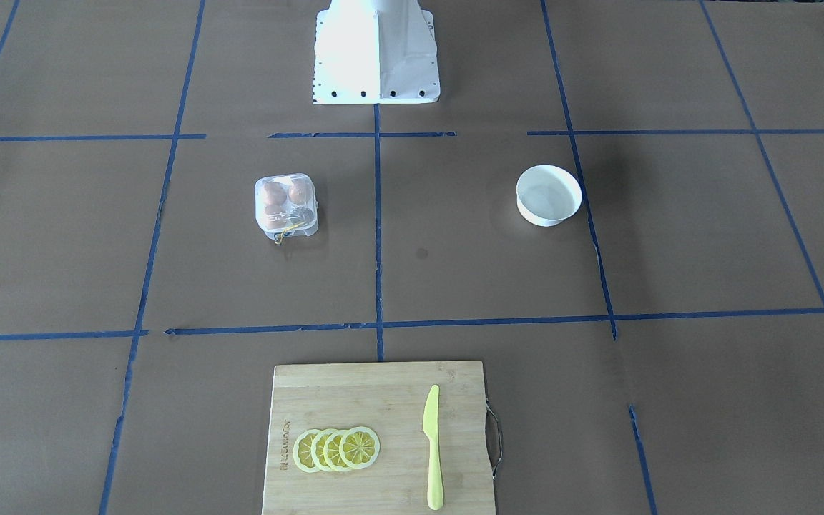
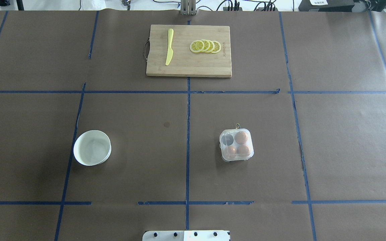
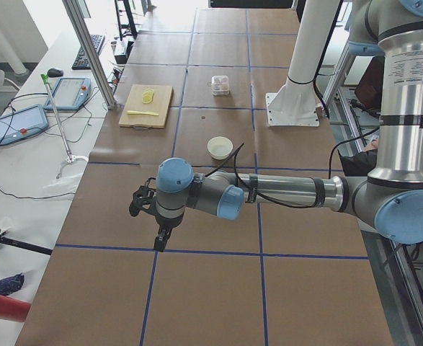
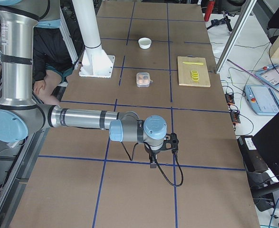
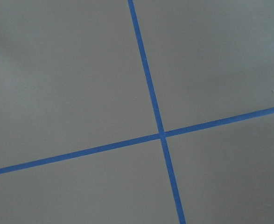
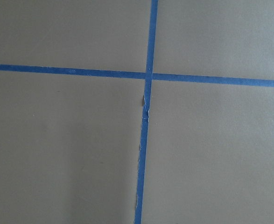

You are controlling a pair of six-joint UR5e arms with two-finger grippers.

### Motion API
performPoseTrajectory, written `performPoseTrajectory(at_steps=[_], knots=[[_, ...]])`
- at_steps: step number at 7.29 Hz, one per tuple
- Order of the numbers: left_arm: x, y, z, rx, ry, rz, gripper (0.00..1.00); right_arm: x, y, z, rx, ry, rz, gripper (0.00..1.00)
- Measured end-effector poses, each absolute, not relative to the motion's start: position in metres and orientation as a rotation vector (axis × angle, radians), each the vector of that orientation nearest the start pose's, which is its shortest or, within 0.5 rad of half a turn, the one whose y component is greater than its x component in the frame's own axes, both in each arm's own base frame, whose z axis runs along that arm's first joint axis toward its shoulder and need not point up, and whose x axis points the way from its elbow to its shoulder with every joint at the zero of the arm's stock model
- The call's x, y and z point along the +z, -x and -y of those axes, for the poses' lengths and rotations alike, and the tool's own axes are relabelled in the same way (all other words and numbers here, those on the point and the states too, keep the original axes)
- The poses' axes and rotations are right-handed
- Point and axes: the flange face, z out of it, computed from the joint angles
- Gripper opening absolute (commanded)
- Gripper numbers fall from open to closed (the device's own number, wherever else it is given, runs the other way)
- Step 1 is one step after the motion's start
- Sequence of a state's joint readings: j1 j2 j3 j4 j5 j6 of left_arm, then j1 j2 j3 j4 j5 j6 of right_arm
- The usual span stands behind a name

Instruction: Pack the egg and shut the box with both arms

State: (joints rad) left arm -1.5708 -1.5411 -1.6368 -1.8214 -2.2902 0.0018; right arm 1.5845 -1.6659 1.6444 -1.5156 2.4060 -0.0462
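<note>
The surface (image 2: 129, 167) is flat brown paper, matte, ruled into squares by blue tape. The left end effector (image 3: 158, 244) hangs black and narrow well above it at one end. Its wrist view shows only paper and a tape crossing. Seen from the side alone, I cannot tell how far its fingers are spread, but they hold nothing. The right end effector (image 4: 152, 164) hangs the same way at the other end, over another tape crossing, and its spread cannot be told either, but it also holds nothing.

The box (image 2: 236, 145) is a small square of clear, glossy plastic with rounded corners and a thin yellow band at one edge. It sits well apart from the right end effector, further in along the surface, with nothing between them. Inside are three smooth orange-brown eggs (image 2: 242, 137), each in a round cell, and the fourth cell shows dark. The clear lid seems to lie over the cells, but I cannot tell whether it is latched.

A round white bowl (image 2: 92, 148), smooth and shallow, is the nearest thing to the left end effector, though still well apart, and the box is beyond it. A rectangular bamboo cutting board (image 2: 186, 67) with a metal handle lies far from both. It carries overlapping yellow lemon slices (image 2: 205, 46) and a yellow plastic knife (image 2: 169, 47), which lie apart from each other
</note>
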Motion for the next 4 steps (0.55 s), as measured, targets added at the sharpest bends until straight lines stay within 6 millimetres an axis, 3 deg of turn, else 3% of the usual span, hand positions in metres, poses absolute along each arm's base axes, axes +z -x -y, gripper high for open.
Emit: performPoseTrajectory(at_steps=[4], knots=[[0.6167,0.0677,0.4962,0.092,-0.271,-0.716,1.0,0.6575,-0.0657,0.4528,-0.046,-0.057,0.833,1.0]])
